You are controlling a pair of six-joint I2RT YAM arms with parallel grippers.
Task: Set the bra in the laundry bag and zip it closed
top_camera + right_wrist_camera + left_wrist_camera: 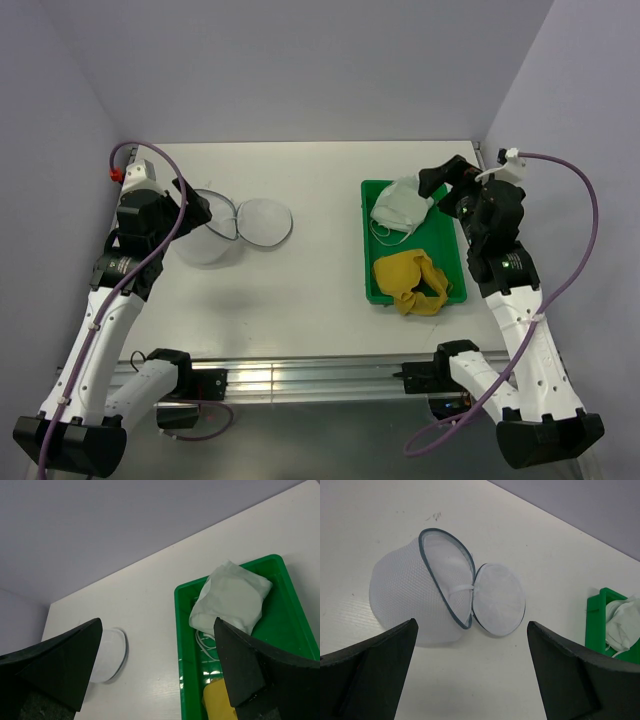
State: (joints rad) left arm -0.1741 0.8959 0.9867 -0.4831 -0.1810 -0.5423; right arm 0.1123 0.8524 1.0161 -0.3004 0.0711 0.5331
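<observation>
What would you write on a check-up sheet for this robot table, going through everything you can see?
Surface: white table, no spills seen.
Job's things: bra lies crumpled at the far end of the green tray. The laundry bag is on the table's left side, unzipped, with its two halves apart.
Clutter: mustard-yellow garment at the tray's near end.
Grippers: left gripper has its jaws open and empty, facing the laundry bag. The right gripper has its jaws open and empty, above the tray.
Cables: a purple cable runs along each arm, touching none of the things.
Surroundings: pale walls on three sides; a metal rail along the table's near edge.
</observation>
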